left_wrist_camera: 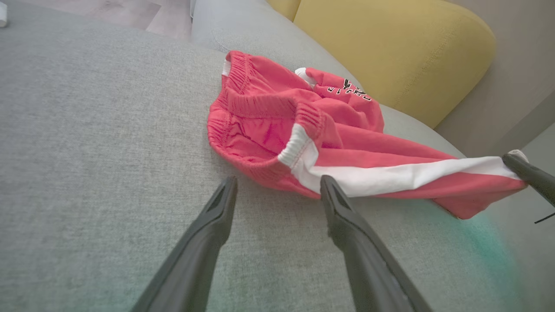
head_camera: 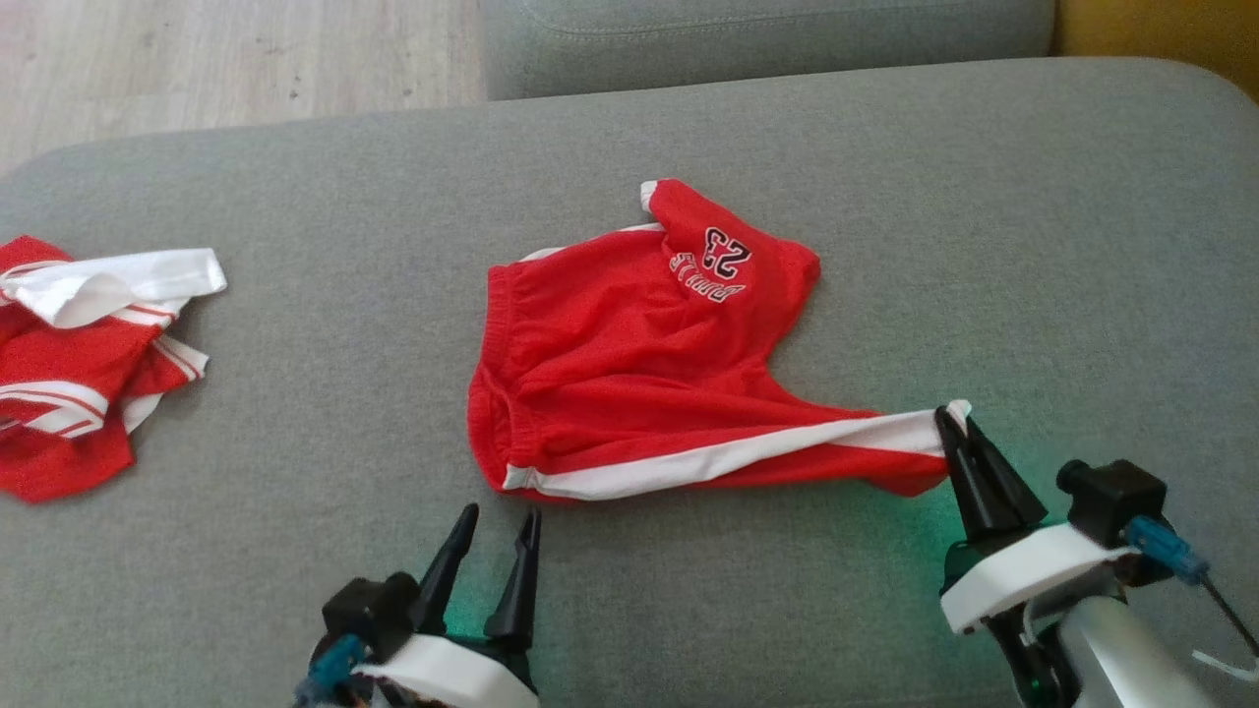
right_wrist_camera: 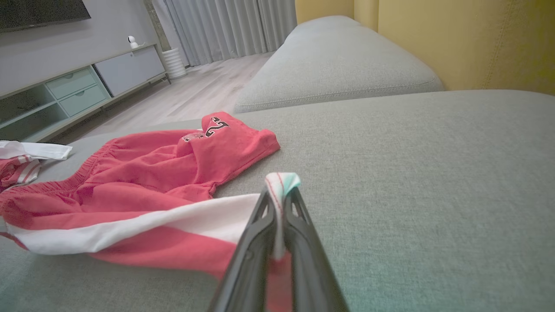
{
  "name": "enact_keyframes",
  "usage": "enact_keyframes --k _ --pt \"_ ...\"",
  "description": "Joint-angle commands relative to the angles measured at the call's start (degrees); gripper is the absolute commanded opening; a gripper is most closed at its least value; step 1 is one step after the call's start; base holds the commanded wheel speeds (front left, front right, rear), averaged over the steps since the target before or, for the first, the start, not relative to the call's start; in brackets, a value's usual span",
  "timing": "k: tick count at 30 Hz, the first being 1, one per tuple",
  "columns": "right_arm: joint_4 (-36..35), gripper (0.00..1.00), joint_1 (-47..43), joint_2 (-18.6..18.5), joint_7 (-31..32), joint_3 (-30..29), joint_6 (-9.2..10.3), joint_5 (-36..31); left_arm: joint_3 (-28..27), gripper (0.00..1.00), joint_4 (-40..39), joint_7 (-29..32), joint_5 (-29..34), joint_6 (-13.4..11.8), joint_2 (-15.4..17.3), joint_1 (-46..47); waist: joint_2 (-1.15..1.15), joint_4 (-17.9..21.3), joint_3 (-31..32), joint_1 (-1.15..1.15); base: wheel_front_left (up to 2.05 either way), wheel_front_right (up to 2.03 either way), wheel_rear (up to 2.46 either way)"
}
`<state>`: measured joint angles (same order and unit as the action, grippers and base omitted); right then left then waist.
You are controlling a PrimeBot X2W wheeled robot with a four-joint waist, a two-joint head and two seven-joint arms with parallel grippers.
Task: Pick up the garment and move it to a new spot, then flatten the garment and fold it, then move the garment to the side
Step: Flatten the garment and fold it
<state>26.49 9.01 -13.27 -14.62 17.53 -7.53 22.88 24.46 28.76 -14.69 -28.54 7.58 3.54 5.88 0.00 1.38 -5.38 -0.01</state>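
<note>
Right gripper (head_camera: 952, 421) clamped on white-striped leg hem of red shorts (head_camera: 629, 364), hem corner poking past fingertips, leg stretched rightward. Left gripper (head_camera: 500, 519) fingers spread, empty, just short of waistband corner. Shorts lie mid grey sofa cushion (head_camera: 885, 177), partly crumpled, number print up. Second red-white garment (head_camera: 79, 374) well apart at left edge.

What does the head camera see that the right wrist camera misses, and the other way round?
Head view: the left gripper, fingers open, near the waistband of the red shorts. Right wrist view: a cabinet with drawers, grey curtains and a small white device. Both: the shorts on the grey sofa, the right gripper shut on the white-striped leg hem, and another red-and-white garment.
</note>
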Motion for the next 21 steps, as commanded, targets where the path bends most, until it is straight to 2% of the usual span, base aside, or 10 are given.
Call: enact_keyframes --k 1,10,17,18,19,20,21 --pt "-1.63 0.00 0.93 -0.02 -0.38 0.48 0.04 -0.61 -0.85 1.00 -1.80 -0.31 -0.72 -0.11 1.50 2.83 0.00 0.28 -0.22 0.01 0.00 0.00 0.00" --pt "-0.86 0.00 0.99 1.26 -0.38 0.73 0.04 -1.22 3.53 1.00 -1.22 -0.31 -1.43 -0.10 5.86 6.40 0.00 1.43 -1.19 0.01 0.00 0.00 0.00" --pt "-0.02 0.00 1.92 1.80 -0.38 1.74 0.04 -1.21 5.92 1.00 0.42 -0.31 -2.07 -0.09 6.80 8.47 0.00 2.25 -1.95 0.01 0.00 0.00 0.00" --pt "0.01 0.00 2.03 1.84 -0.38 1.84 0.04 -1.18 6.22 0.91 0.61 -0.31 -2.17 -0.09 6.83 8.67 0.00 2.33 -2.06 0.01 0.00 0.00 0.00" --pt "0.03 0.00 2.12 1.88 -0.38 1.93 0.04 -1.14 6.49 0.41 0.68 -0.31 -2.09 -0.09 6.91 8.90 0.00 2.39 -2.14 0.01 0.00 0.00 0.00" --pt "0.03 0.00 2.20 1.91 -0.38 1.96 0.04 -1.11 6.65 0.18 0.69 -0.31 -1.95 -0.09 6.96 9.13 0.00 2.43 -2.22 0.01 0.00 0.00 0.00" --pt "0.04 0.00 2.28 1.96 -0.38 1.94 0.04 -1.06 6.70 0.02 0.70 -0.31 -1.89 -0.09 6.98 9.30 0.00 2.45 -2.31 0.01 0.00 0.00 0.00"
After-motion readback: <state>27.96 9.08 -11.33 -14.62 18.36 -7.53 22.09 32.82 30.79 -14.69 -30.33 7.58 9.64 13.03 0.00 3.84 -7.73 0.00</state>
